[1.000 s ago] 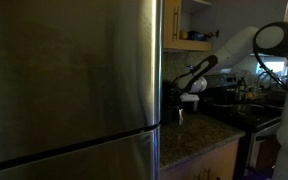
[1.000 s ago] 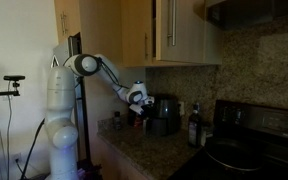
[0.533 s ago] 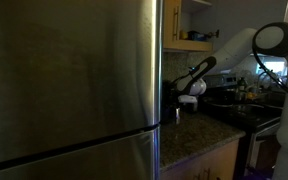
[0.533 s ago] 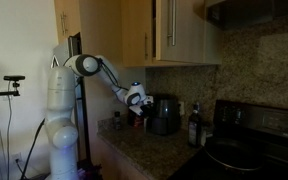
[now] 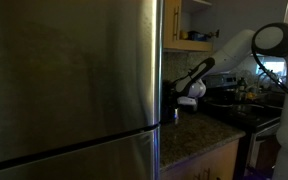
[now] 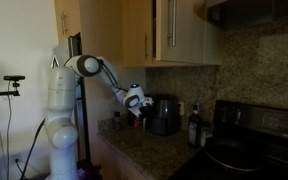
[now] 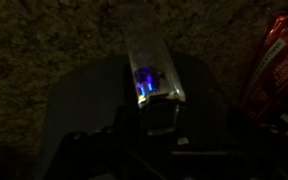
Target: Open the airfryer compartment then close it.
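The black airfryer (image 6: 165, 115) stands on the granite counter under the wall cabinets; in an exterior view only its edge (image 5: 168, 100) shows past the fridge. My gripper (image 6: 140, 106) is at the fryer's front, at handle height, and also shows in an exterior view (image 5: 178, 108). The wrist view is very dark. It shows the fryer's rounded front and a blue reflection on the handle (image 7: 160, 112) just ahead of my gripper (image 7: 156, 142). The fingers are lost in shadow, so their grip on the handle cannot be told.
A large steel fridge (image 5: 69, 90) fills one side and hides most of the fryer. A dark bottle (image 6: 194, 128) and a black stove (image 6: 249, 150) lie beyond the fryer. A red packet (image 7: 279, 60) lies beside it. Wall cabinets (image 6: 174, 30) hang above.
My gripper has shifted a little away from the airfryer body, toward the fridge side, over the last second. Whether the compartment slid out with it cannot be told.
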Tool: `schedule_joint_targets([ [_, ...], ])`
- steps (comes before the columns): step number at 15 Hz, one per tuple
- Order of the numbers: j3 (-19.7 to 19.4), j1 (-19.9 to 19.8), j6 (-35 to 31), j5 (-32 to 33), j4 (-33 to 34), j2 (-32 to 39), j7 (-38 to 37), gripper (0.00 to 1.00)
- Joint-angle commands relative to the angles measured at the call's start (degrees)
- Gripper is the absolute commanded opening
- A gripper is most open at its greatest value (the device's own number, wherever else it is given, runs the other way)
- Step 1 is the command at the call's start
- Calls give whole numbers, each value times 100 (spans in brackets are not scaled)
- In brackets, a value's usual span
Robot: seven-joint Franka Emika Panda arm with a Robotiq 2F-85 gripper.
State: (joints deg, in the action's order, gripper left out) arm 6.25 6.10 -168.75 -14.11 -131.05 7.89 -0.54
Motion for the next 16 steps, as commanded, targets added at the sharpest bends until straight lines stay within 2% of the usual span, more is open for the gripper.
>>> schedule_joint_targets([
  [1,38,-50,-100,146,11,21,-45,100],
  [2,-78,16,-574,385,-68,66,-239,100],
  [3,-67,15,-758,403,-77,92,-271,100],
  [5,-315,171,-1376,736,-212,152,-583,100],
  [8,-485,313,-2277,826,-322,320,-677,100],
  [10,-443,362,-2633,660,-404,393,-637,100],
  [14,-329,339,-2923,564,-494,456,-701,100],
  [15,-377,374,-2615,518,-541,358,-670,100],
  [16,-638,584,-2098,293,-595,191,-473,100],
])
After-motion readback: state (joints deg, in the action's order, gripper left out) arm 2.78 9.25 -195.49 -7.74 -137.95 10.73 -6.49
